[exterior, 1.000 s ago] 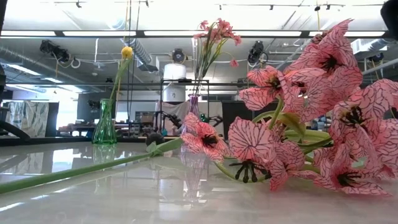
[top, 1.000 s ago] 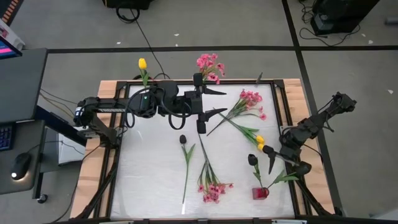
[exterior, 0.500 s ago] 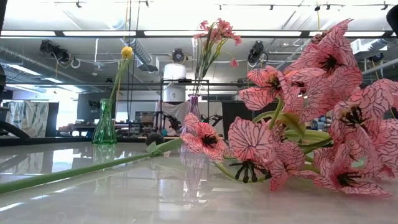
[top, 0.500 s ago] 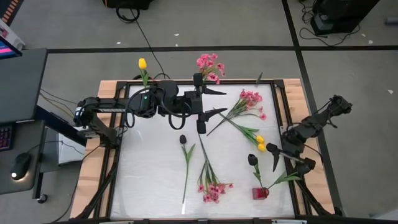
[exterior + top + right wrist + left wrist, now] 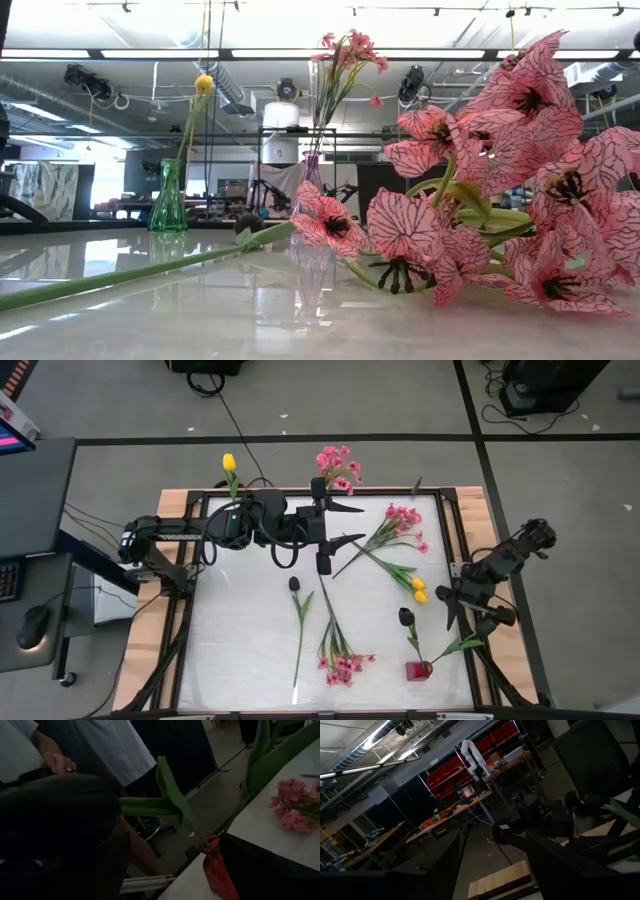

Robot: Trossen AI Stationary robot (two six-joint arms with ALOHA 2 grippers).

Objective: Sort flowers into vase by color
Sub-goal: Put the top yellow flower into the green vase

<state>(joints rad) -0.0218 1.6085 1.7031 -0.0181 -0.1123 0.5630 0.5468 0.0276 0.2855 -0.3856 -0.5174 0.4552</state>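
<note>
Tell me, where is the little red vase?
In the high view the red vase stands near the table's front right corner, holding two dark tulips, just below the right gripper and right of a pink spray.

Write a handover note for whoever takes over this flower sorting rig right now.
Left gripper: open, empty, over the table's far edge by the pink vase.
Right gripper: open, empty, at the right edge beside the dark tulips that stand in the red vase.
Done: one yellow tulip in the green vase, one pink spray in the far middle vase, two dark tulips in the red vase.
Left, all lying on the table: pink spray at far right, two yellow tulips near the right gripper, dark tulip in the middle, pink spray at the near edge.
</note>
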